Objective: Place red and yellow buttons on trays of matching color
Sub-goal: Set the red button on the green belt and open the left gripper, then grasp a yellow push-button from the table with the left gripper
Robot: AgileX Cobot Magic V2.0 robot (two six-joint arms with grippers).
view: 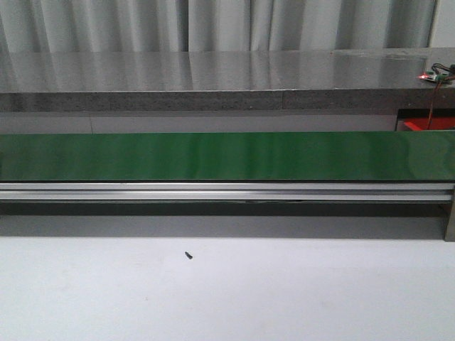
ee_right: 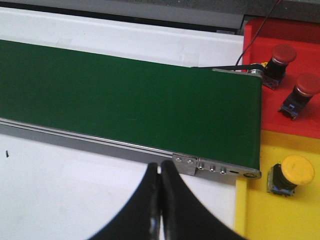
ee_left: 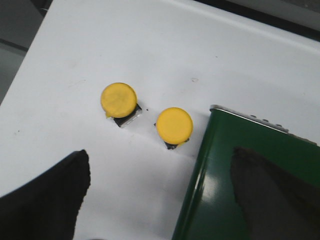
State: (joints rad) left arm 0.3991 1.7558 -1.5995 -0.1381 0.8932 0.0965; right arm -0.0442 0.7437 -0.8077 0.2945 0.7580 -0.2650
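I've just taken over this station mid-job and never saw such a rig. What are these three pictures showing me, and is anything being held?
It is a two-armed robot, and each arm ends in a pincer. The front view looks forward over the white table at a long green conveyor belt; neither arm shows there. The left wrist view looks down past the open left pincer at two round yellow push buttons on the white surface beside the belt's end. The right wrist view shows the shut right pincer, the belt's other end, two red buttons on a red tray and one yellow button on a yellow tray. Nothing is held.
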